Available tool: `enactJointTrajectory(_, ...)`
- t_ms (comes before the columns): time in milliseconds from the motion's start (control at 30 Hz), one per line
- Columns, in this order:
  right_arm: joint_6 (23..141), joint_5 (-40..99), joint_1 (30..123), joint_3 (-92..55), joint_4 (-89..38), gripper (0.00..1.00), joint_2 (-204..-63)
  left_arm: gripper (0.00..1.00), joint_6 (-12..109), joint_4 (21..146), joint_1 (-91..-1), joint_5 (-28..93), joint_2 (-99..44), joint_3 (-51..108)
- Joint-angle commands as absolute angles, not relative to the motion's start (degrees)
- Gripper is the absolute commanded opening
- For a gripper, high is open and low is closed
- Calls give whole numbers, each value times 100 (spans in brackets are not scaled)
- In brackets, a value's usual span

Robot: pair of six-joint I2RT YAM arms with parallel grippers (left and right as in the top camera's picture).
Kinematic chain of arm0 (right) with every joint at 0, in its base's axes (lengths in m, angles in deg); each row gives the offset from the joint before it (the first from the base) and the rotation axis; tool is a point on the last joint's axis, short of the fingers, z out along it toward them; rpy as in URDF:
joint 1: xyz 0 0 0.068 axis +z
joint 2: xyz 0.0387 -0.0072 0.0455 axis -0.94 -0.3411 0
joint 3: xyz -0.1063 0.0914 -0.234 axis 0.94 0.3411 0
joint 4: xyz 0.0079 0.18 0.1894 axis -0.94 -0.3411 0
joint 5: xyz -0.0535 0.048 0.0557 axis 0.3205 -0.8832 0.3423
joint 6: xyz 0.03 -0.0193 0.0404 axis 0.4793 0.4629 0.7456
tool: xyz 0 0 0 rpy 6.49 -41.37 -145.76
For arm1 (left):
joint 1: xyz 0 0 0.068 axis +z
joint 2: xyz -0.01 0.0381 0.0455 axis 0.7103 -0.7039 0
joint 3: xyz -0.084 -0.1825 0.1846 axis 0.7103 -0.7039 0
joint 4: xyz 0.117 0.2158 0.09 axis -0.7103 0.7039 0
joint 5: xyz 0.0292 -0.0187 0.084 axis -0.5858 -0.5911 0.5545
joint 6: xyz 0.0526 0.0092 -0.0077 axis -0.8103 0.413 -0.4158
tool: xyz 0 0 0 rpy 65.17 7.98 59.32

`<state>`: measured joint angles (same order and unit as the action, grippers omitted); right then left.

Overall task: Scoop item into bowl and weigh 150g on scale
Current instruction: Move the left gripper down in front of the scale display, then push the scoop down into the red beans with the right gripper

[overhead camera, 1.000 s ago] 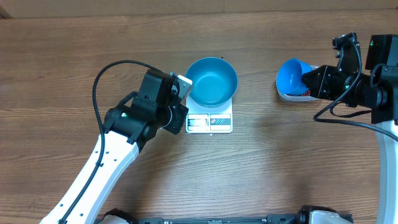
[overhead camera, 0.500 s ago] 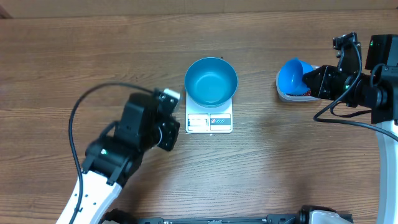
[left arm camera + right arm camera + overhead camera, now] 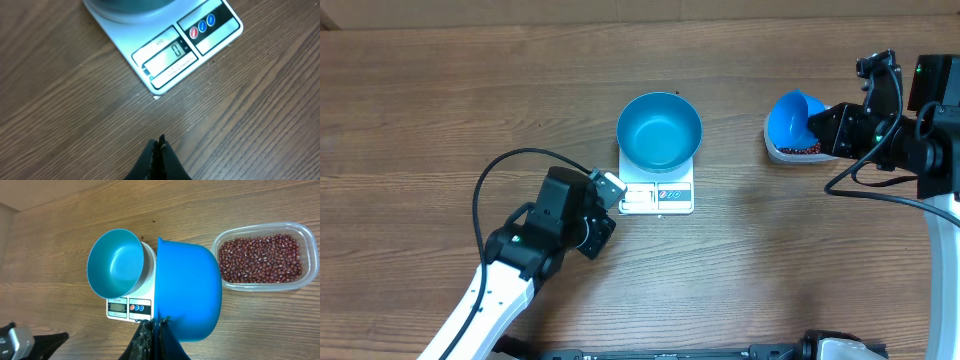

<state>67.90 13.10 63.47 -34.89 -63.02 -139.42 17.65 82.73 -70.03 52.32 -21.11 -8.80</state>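
**Beans (image 3: 808, 150) waiting in the tub, bowl (image 3: 660, 131) empty on the scale (image 3: 657, 197)**

Overhead first: bowl on scale, dead centre of frame. Just lower left of it, left gripper (image 3: 610, 190), clear of the scale. Over at far right, right gripper (image 3: 825, 130) clamped on the scoop (image 3: 792, 120), tipped above the tub (image 3: 775, 152) and looking empty. Counting up: one bowl, one scale, one scoop, one tub, two arms.

Left wrist: pinched shut on nothing, tips over bare wood at bottom centre. Showing zero on the display, upper middle.

Right wrist: clenched on the scoop's lower edge, centre frame. Beans all heaped in the tub, upper right. Looks like the first scoop coming up. Next calls for dipping into the heap, then carrying left to the bowl without spilling.
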Motion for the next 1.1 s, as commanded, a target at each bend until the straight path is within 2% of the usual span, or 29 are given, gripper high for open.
enactJointTrajectory(0,6790,1349,6377,-3670,-6263,4,-13914,4,1662,8026,-7032,4943,-2152,-900)
enactJointTrajectory(433,6790,1349,6377,-3670,-6261,4,-13914,4,1876,7851,-7032,5144,-2152,-900)
enactJointTrajectory(533,6790,1349,6377,-3670,-6263,4,-13914,10,1874,7851,-7032,5147,-2152,-900)
enactJointTrajectory(800,6790,1349,6377,-3670,-6261,4,-13914,12,2025,7733,-7032,5142,-2152,-900)
enactJointTrajectory(867,6790,1349,6377,-3670,-6263,4,-13914,15,2027,7744,-7032,5142,-2152,-900)
enactJointTrajectory(900,6790,1349,6377,-3670,-6261,4,-13914,22,2027,7744,-7032,5142,-2152,-900)
enactJointTrajectory(967,6788,1349,6377,-3670,-6261,4,-13914,44,2027,7755,-7032,5140,-2152,-900)
enactJointTrajectory(1000,6790,1349,6377,-3670,-6261,4,-13914,62,2027,7761,-7032,5140,-2152,-900)
enactJointTrajectory(1033,6790,1349,6377,-3670,-6261,4,-13914,74,2027,7761,-7032,5140,-2152,-900)
enactJointTrajectory(1067,6790,1349,6377,-3670,-6261,4,-13914,95,2025,7761,-7032,5142,-2152,-900)
